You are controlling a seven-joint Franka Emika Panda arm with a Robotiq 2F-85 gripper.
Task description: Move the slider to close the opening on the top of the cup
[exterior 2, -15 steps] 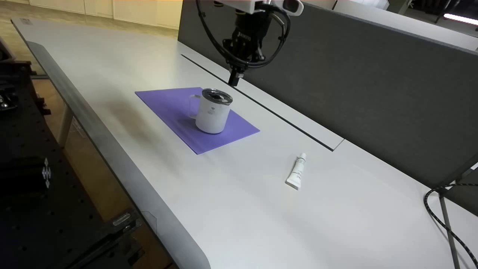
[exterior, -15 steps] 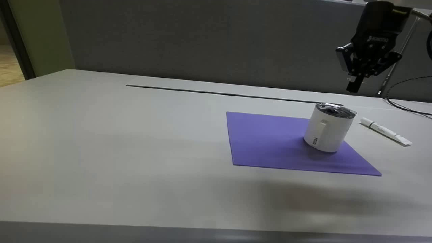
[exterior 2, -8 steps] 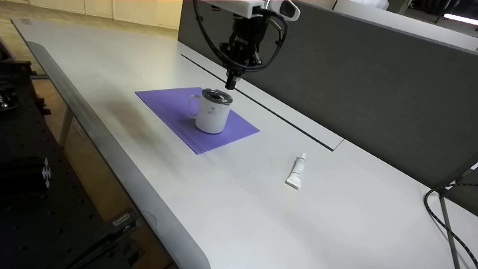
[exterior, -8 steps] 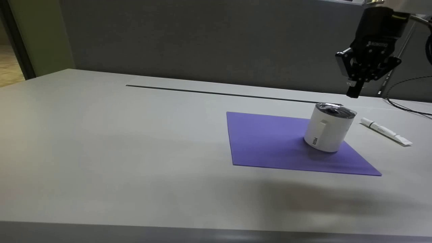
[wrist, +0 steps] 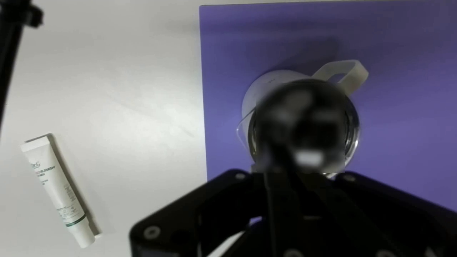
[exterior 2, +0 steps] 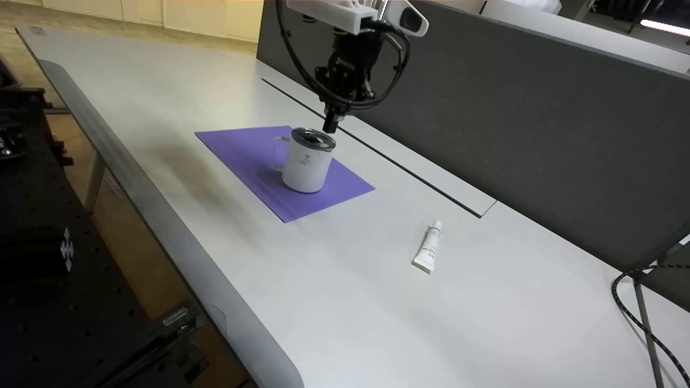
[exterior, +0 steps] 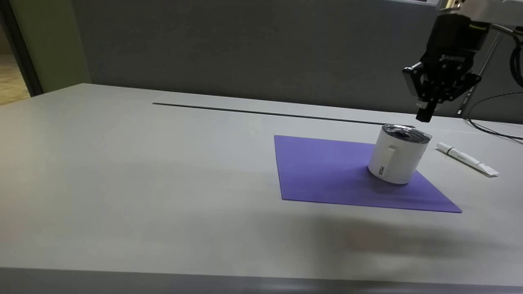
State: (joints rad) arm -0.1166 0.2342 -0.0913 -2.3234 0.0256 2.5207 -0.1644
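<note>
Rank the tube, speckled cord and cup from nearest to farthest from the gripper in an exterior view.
In an exterior view:
1. Cup: just below and left of the gripper, on the mat.
2. Tube: to the cup's lower right.
3. Speckled cord: by the picture's right edge.

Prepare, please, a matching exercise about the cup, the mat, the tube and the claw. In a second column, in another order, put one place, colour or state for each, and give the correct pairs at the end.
Things:
1. cup
2. mat
3. tube
4. claw

Descriptions:
A. lying on the table, off the mat
B. black and closed, hanging above the table
C. standing upright on the mat
D. flat and purple

Pairs: 1-C, 2-D, 3-A, 4-B
</note>
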